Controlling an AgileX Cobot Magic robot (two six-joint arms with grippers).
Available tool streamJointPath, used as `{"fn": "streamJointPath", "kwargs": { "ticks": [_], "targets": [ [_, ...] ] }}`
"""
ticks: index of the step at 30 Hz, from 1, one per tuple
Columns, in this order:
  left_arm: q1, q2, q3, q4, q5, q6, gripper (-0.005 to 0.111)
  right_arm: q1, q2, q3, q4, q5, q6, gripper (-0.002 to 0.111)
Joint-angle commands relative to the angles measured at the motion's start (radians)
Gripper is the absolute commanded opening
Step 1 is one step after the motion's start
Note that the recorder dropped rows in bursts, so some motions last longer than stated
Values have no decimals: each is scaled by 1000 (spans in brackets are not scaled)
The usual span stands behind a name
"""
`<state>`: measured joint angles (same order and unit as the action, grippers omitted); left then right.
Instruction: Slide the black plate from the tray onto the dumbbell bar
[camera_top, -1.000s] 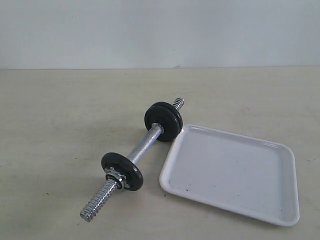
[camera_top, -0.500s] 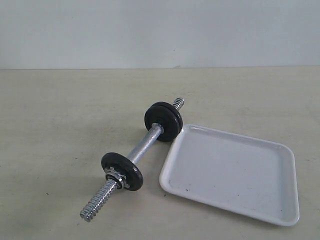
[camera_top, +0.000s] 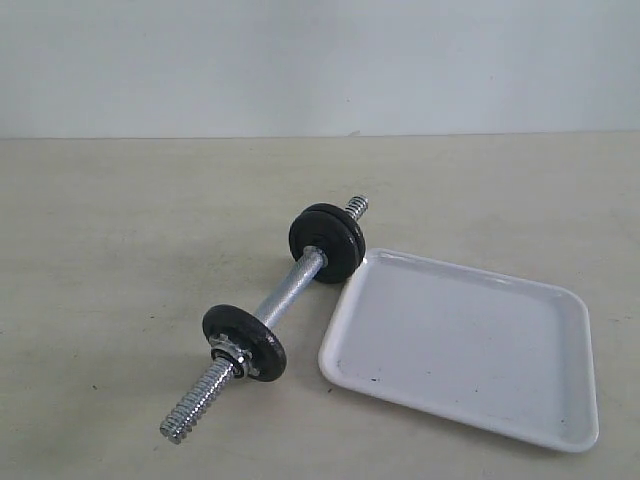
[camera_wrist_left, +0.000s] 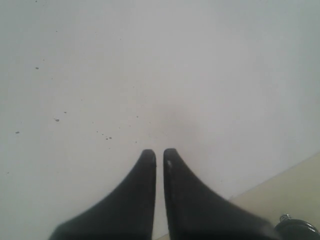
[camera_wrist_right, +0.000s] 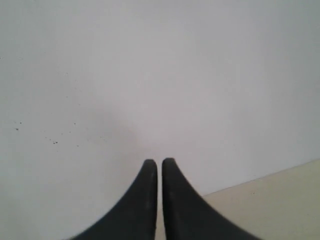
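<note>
Left wrist view: left gripper (camera_wrist_left: 159, 152) pinched together with only a slit between the tips and nothing in it. A pale speckled surface (camera_wrist_left: 150, 75) lies beyond the tips, and a black-and-chrome sliver (camera_wrist_left: 296, 229) off to one side is probably the dumbbell.
Right wrist view: right gripper (camera_wrist_right: 159, 162) is likewise closed on nothing, with the same kind of pale surface ahead of it.
Reach: neither gripper shows in the exterior view, so both stand well apart from the work.
Near end: a nutted disc (camera_top: 246, 342) sits on the dumbbell bar (camera_top: 290, 288), with the chrome star nut (camera_top: 228, 352) against it.
Beside the bar: the tray (camera_top: 460, 345) is bare but for a few dark specks.
Far end: the black plate (camera_top: 327, 243) is not in the tray. I judge it to be one of the pair of discs pressed together on the bar, but cannot tell which.
Change: nothing on the table has moved over the last second; bar, discs and tray lie as before. I judge the task finished and the left arm parked, with the right arm still moving.
Writing: none legible.
</note>
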<state>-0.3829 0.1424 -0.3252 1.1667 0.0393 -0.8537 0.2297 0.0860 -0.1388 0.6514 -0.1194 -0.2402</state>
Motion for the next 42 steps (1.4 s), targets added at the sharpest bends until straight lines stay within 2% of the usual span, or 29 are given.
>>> {"fn": "streamJointPath", "kwargs": {
  "ticks": [1, 6, 9, 12, 23, 24, 26, 27, 28, 30, 33, 36, 42],
  "targets": [
    [3, -1, 3, -1, -9, -10, 4, -1, -4, -1, -6, 64, -91, 1],
    [3, -1, 3, -1, -9, -10, 4, -25, -71, 6, -9, 241, -326, 1],
    [3, -4, 3, -1, -17, -10, 4, -178, -86, 84, -4, 204, -345, 1],
    [3, -7, 3, -1, -13, -10, 4, -238, -86, 126, 9, 194, -303, 1],
    [3, -6, 3, -1, -17, -10, 4, -248, -86, 139, -42, 214, -320, 1],
    [3, -6, 3, -1, -17, -10, 4, -246, -86, 139, -70, 219, -306, 1],
    [3, -6, 3, -1, -17, -10, 4, -228, -86, 139, -379, 257, -77, 1],
    [3, -6, 3, -1, -17, -10, 4, -207, -86, 139, -623, 281, 193, 1],
    [3, -6, 3, -1, -17, -10, 4, -195, -86, 139, -767, 296, 377, 1],
    [3, -6, 3, -1, -17, -10, 4, -183, -86, 139, -929, 330, 503, 1],
    [3, -6, 3, -1, -17, -10, 4, -169, -86, 139, -915, 455, 474, 1],
    [3, -6, 3, -1, -17, -10, 4, -169, -86, 139, -915, 450, 410, 1],
    [3, -6, 3, -1, -17, -10, 4, -169, -86, 139, -881, 467, 409, 1]
  ]
}}
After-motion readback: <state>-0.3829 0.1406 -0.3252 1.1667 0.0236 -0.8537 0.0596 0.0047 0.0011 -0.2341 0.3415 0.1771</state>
